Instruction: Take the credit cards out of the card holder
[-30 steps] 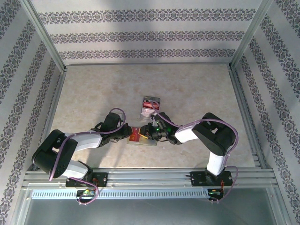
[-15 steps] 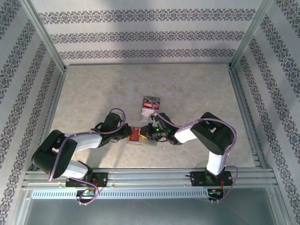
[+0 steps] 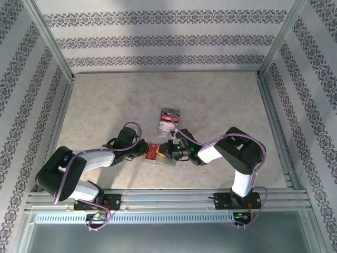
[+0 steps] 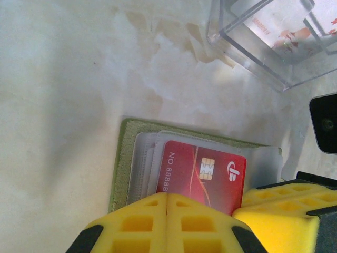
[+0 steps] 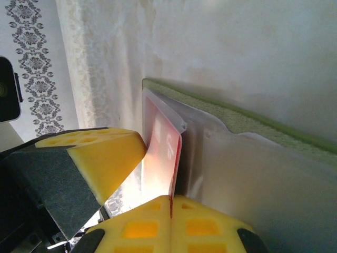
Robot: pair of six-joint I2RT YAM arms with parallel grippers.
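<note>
**A:** Where's the card?

**B:** The red card [image 4: 202,174] sticks out of a greyish pocket of the card holder [image 4: 120,163]. The holder lies open on the table [image 4: 63,79], between the two arms.

**A:** And the pincers?

**B:** The right pincer [image 5: 171,203] is clamped on the card's edge. The left pincer [image 4: 167,197] has its pads together over the holder's side. I'd judge it's pressing the holder down, but I can't tell whether it pinches anything.

**A:** What might go wrong?

**B:** The grip is only on a thin edge, so the card could slide free. If the pocket drags and the left pincer slips, the whole holder may come along with the card.

**A:** Count?

**B:** One red card, one holder, one clear tray [image 4: 226,37] just beyond, two pincers. I can't tell whether the pockets hide more cards.
</note>
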